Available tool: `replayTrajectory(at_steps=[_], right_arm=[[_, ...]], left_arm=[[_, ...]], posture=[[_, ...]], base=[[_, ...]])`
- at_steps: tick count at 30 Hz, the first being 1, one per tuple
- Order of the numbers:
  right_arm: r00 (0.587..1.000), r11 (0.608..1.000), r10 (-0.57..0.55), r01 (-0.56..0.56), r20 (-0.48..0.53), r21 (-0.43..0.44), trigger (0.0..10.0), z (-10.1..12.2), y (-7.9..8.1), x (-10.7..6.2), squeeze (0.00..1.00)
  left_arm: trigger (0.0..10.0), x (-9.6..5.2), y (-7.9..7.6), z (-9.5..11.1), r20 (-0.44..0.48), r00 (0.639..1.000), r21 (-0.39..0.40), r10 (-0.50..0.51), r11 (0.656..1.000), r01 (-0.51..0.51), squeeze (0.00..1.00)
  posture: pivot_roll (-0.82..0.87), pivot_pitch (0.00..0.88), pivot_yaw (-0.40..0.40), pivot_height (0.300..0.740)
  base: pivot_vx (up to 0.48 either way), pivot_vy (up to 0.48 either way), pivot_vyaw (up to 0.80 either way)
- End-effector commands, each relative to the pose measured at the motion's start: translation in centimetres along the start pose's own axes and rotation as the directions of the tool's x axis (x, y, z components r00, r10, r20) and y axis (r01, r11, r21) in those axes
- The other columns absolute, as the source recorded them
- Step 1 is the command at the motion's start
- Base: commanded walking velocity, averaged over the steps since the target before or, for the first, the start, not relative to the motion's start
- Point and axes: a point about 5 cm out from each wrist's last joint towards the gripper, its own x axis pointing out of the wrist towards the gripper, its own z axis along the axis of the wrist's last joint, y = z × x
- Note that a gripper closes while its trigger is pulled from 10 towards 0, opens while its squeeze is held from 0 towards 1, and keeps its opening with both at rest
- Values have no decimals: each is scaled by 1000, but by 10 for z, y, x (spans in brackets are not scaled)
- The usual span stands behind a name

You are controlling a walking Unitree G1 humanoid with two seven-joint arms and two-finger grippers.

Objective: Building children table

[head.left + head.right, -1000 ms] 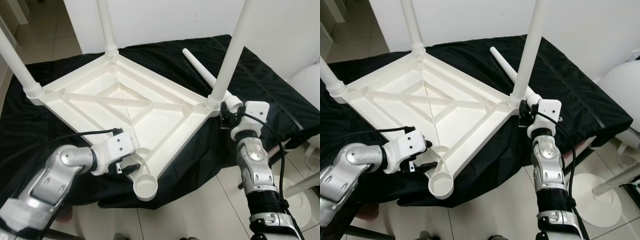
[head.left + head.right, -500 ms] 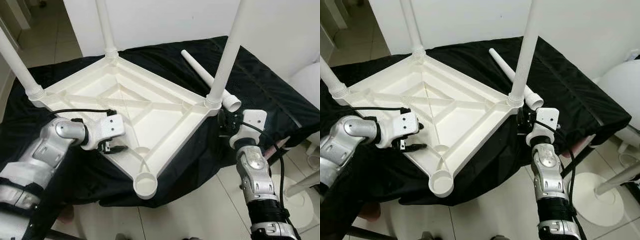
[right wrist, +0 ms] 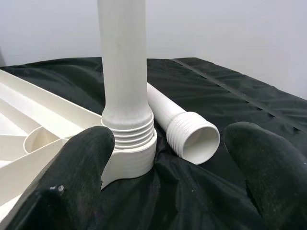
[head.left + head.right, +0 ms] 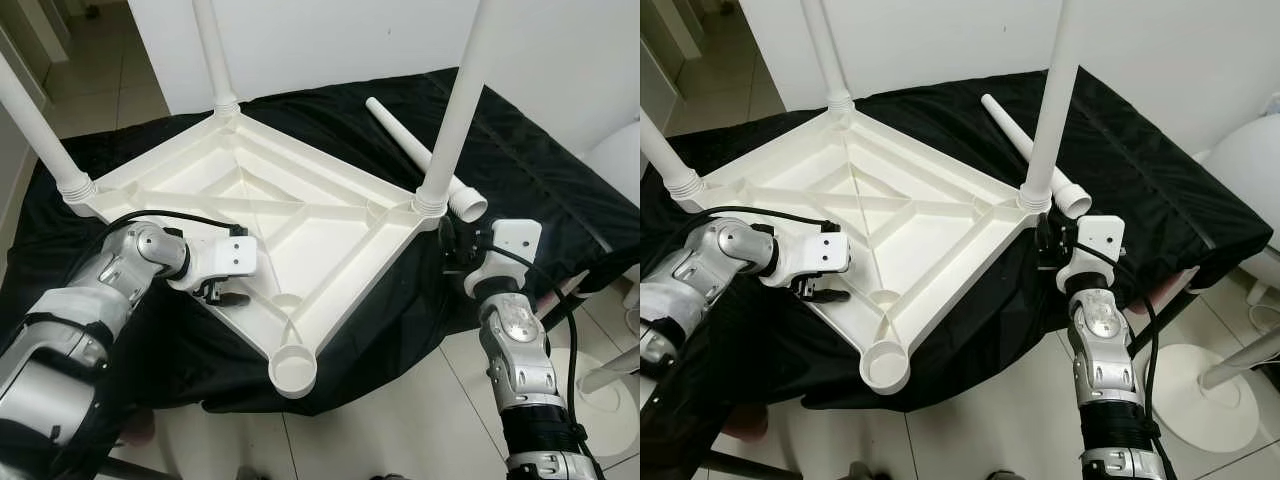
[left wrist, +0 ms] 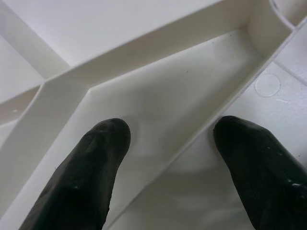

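We are looking at the white tabletop (image 4: 300, 215) lying upside down on the black cloth (image 4: 520, 170) over the worktop, three legs screwed in and pointing straight up. The loose leg (image 4: 425, 160) is lying flat on the cloth, its long axis running away from us, threaded open end nearest the right end effector (image 4: 447, 243). That end effector is hovering just beside the nearest upright leg (image 4: 455, 110), fingers spread wide, forearm rising from below. Our left end effector (image 4: 228, 295) is sitting at the tabletop's near edge, fingers (image 5: 91, 163) parted astride a rib, elbow bent inward.
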Motion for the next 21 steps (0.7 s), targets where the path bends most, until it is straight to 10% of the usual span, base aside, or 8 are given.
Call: replayTrajectory(at_steps=[1, 10, 12, 13, 16, 17, 21], right_arm=[[1000, 1000, 1, -1, -14, 5, 10000, -2, -1, -2, 0], [1000, 1000, -1, 1, -12, 8, 10000, -1, -1, -3, 0], [1000, 1000, -1, 1, -13, 8, 10000, -1, -1, -3, 0], [1000, 1000, -1, 1, -12, 8, 10000, -1, -1, -3, 0], [1000, 1000, -1, 2, -12, 8, 10000, 0, -1, -3, 0], [1000, 1000, -3, 3, -12, 9, 10000, 0, -1, -4, 0], [1000, 1000, -6, 6, -12, 11, 10000, 0, -1, -4, 0]], left_arm=[[10000, 3, -2, -4, -22, 1000, 8, -7, 1000, 7, 0], [9255, 7, -1, -6, -16, 999, 0, -35, 999, 35, 0], [7686, 8, -2, -7, -23, 999, 4, -43, 999, 43, 0], [4078, 9, -3, -7, -15, 998, -5, -57, 998, 57, 0], [4078, 10, -4, -8, -7, 998, -12, -67, 998, 67, 0], [0, 10, -4, -7, 17, 997, -33, -77, 996, 78, 0], [0, 8, -2, -4, 69, 993, -71, -95, 992, 100, 0]], posture=[[-69, 96, 110, 740], [-74, 105, 115, 740], [-76, 107, 118, 740], [-77, 108, 120, 740], [-77, 108, 120, 740], [-78, 109, 122, 740], [-75, 111, 122, 740]], base=[[0, 0, 0], [0, 0, 0], [0, 0, 0], [0, 0, 0], [0, 0, 0], [0, 0, 0], [0, 0, 0]])
